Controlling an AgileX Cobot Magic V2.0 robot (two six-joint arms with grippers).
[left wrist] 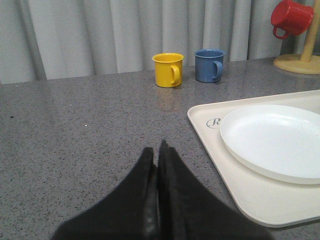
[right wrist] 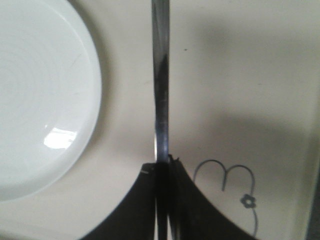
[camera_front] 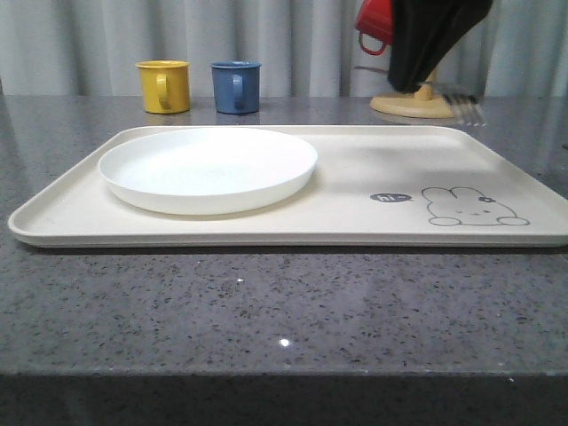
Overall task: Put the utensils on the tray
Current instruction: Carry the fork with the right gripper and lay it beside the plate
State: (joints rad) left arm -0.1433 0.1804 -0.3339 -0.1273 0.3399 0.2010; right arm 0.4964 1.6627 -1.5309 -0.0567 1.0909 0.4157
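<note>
Utensil (right wrist: 161, 100) clamped in right tool (right wrist: 165, 172), above tray (right wrist: 225, 75)

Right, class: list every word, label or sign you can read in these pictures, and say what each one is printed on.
"hi~": in a small dark speech bubble on the tray, beside the rabbit drawing; small, only just legible in the front view.
"R": first letter of a script word in an oval on the tray, seen in the left wrist view; the rest is hidden under the white plate.
Mugs: no readable text.
</note>
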